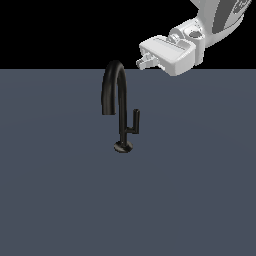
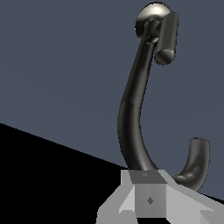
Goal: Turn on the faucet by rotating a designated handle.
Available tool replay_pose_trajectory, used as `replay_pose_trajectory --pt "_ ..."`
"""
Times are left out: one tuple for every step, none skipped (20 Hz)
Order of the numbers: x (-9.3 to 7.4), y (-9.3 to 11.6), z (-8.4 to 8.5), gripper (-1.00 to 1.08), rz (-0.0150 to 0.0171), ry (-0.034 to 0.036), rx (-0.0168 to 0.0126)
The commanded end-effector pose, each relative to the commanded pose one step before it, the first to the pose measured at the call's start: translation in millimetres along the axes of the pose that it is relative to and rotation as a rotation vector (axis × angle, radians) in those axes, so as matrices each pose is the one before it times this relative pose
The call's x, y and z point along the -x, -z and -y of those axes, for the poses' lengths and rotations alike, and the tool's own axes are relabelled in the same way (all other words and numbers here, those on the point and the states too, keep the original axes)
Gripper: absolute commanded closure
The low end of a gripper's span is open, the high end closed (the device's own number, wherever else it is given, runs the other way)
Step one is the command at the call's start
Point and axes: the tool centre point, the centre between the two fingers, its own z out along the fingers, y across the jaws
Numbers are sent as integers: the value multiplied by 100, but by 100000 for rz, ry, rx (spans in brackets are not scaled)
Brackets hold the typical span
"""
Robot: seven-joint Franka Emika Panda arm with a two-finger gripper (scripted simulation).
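The slim black faucet [image 1: 121,107] stands on a grey-blue surface, its hooked spout curving over toward the exterior view's left and its round base disc [image 1: 124,146] below. The handle [image 1: 134,122], a short L-shaped lever with an upright rod, sticks out of the stem on the exterior view's right. My gripper [image 1: 140,63] hovers level with the top of the spout, just to its right, touching nothing. Its fingers are pressed together and hold nothing. In the wrist view the faucet [image 2: 131,109] runs away from the gripper [image 2: 149,194], with the handle [image 2: 166,39] beside the base disc.
The flat grey-blue surface [image 1: 60,200] stretches around the faucet, with a black background behind it. My white arm [image 1: 220,20] comes in from the upper corner on the exterior view's right.
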Motion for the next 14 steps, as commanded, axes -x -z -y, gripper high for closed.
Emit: replay_pose_trajectory --pt "-2163 -356 183 108 5071 -5897 -5629" --pt "-866 -144 74 108 2005 -2374 -2240" --pt "-871 -146 75 108 2015 -2390 -2252" --pt "-875 -149 75 108 2024 -2405 -2264" --pt "-879 -151 74 108 2034 -2419 -2275" --pt "-883 -155 74 108 2042 -2433 -2285" --pt "-875 -156 73 108 2021 -2412 -2263" --pt "-842 -152 70 108 1943 -2323 -2177" --pt "-805 -148 66 108 1857 -2222 -2080" --pt "-766 -145 63 108 1766 -2114 -1978" --pt "-724 -139 59 108 1669 -1999 -1869" --pt "-681 -133 55 108 1568 -1879 -1756" --pt "-637 -124 51 108 1463 -1758 -1641" --pt "-594 -118 47 108 1364 -1639 -1530"
